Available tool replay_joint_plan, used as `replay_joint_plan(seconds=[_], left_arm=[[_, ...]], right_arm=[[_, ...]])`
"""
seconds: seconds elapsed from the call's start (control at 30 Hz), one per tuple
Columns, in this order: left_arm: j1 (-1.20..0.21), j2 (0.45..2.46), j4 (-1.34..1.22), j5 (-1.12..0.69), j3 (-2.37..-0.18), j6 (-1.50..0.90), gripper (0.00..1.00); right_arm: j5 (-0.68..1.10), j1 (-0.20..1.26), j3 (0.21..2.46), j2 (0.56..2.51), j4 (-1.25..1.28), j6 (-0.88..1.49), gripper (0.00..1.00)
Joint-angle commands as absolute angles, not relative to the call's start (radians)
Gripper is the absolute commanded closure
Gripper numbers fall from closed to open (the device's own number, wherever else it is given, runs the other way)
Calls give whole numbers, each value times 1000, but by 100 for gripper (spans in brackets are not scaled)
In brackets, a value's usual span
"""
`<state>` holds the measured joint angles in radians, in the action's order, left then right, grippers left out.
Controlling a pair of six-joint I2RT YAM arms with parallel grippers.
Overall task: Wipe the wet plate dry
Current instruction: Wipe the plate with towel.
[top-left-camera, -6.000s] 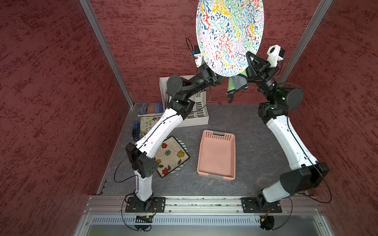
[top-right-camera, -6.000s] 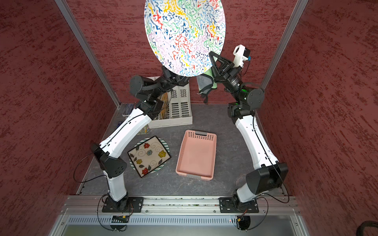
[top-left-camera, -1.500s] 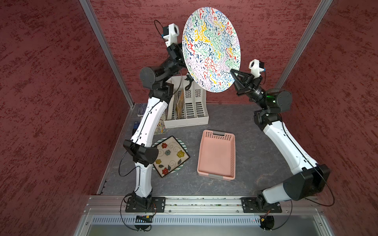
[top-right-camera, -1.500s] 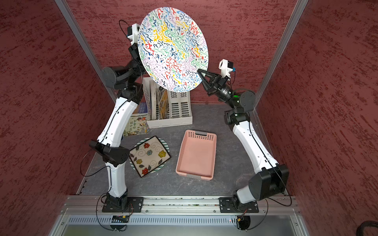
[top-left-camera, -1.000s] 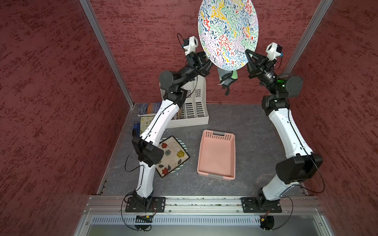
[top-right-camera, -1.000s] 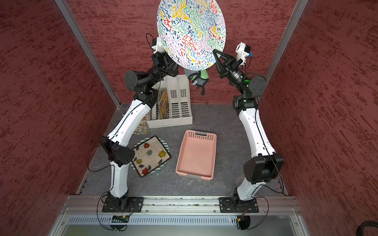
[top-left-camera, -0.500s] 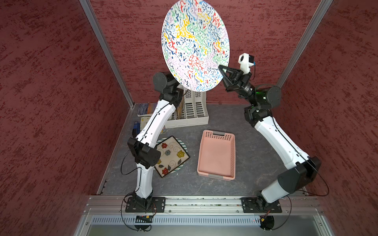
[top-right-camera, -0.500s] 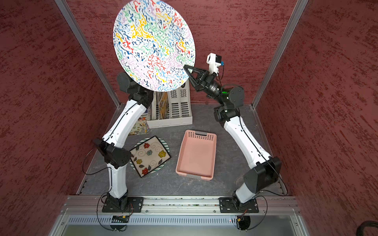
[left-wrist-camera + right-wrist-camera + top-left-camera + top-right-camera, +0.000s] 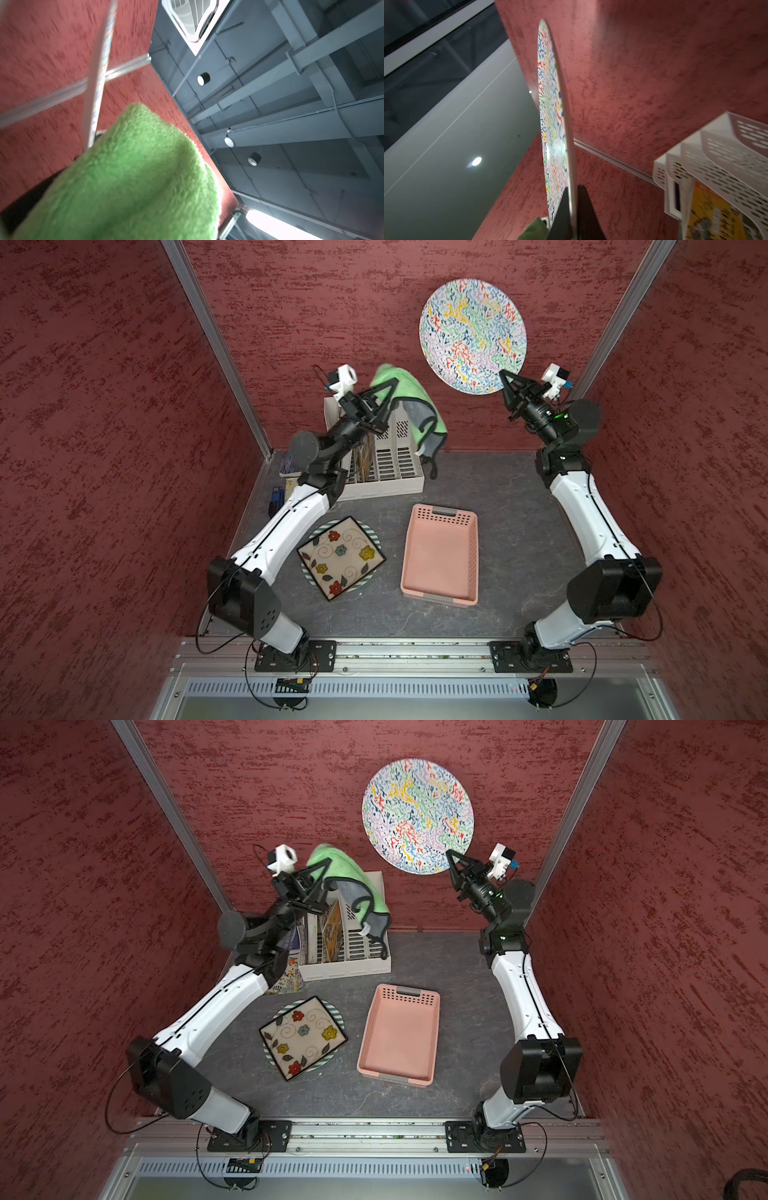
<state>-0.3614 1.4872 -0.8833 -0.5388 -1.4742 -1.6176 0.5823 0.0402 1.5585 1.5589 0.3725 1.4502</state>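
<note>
Your plate (image 9: pixel 473 336) is hanging up high by the back wall, the right claw (image 9: pixel 503 379) pinching its lower rim. Half a second back it was sitting between both arms, hiding the green cloth (image 9: pixel 409 400). Now they're swinging well apart, the left claw (image 9: pixel 392 384) clamping that cloth over the white rack (image 9: pixel 386 485). I'm guessing you're pausing or wrapping up the wipe. Wet or dry, I can't tell. The cloth is burying the left claw's tips, and both wrist views are blurring.

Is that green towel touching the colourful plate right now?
Apart. In both top views, bare red wall shows between the green towel and the colourful plate.
</note>
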Motion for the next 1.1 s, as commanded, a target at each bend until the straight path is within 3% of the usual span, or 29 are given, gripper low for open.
replay_joint_plan(seconds=[0.0,0.07,0.17,0.3,0.63,0.73,0.87,0.97,1.07], left_arm=[[-350,1420,-664,-579,-1482,-1417,100],[-386,1408,-341,-572,-1537,-1201,100],[-482,1397,18,-373,-1588,-855,100],[-536,1447,219,-195,-1595,-756,100],[-523,1487,390,-101,-1667,-629,100],[-515,1505,362,-196,-1660,-633,100],[-552,1609,345,-472,-1730,-639,100],[-596,1561,343,-361,-1674,-580,100],[-530,1420,285,-249,-1510,-643,100]], right_arm=[[603,123,1498,1398,219,1239,100],[601,177,1464,1367,168,1191,100],[585,247,1444,1340,157,1164,100],[561,324,1493,1330,75,1063,100],[544,569,1409,1200,-204,707,100],[537,607,1434,1211,-210,681,100],[505,558,1569,1282,-146,735,100],[457,452,1706,1343,-200,796,100],[491,364,1672,1312,-111,852,100]])
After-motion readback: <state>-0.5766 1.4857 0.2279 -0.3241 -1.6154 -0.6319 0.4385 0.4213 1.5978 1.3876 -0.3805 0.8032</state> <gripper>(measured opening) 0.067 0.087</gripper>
